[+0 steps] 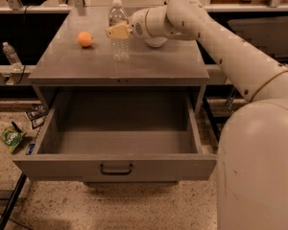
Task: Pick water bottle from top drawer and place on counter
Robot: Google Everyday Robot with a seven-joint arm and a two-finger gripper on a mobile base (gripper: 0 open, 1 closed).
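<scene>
The water bottle (119, 44), clear and ribbed with a white cap, stands upright on the counter (86, 61) near its middle back. My gripper (118, 31) reaches in from the right at the bottle's mid height, with a tan finger (116, 31) across the bottle's front, opening to let go of it. The top drawer (116, 166) is pulled fully out below the counter, and its inside shows nothing in it.
An orange (85, 39) lies on the counter left of the bottle. A white bowl (156, 42) sits behind my wrist. A smaller clear bottle (10, 55) stands on a ledge at far left. A green packet (10, 139) lies on the floor.
</scene>
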